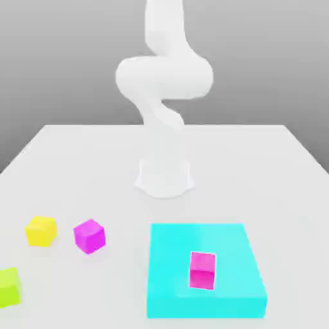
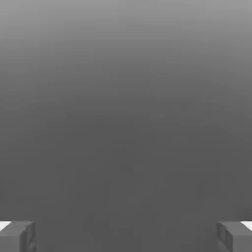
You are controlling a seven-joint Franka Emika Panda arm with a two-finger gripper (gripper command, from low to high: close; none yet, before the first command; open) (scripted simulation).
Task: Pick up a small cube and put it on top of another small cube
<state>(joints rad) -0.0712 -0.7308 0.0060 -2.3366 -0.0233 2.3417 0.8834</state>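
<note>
The white arm (image 1: pixel 164 83) rose from its round base (image 1: pixel 164 178) near the middle of the pale table (image 1: pixel 257 160), its upper links curling up and out past the top of the exterior view. In the hand view the claw (image 2: pixel 126 236) stood wide apart, one grey fingertip (image 2: pixel 17 236) at each lower corner of the picture with nothing between them, only a plain grey surface beyond. The yellow cube (image 1: pixel 41 231) sat on the table toward the exterior view's left, in front of the base and well apart from it. Just beside it, on the side nearer the centre, lay a magenta cube (image 1: pixel 88 236), turned a little so that one corner faced the camera; the two were close but not touching. A lime-green cube (image 1: pixel 9 286) sat nearer the camera at the exterior view's left edge (partly cut off by the frame). Toward the exterior view's right lay a flat cyan block (image 1: pixel 225 250), broad and low, and on top of it, near its front half, rested a pink cube (image 1: pixel 202 270), upright and square to the block's edges.
</note>
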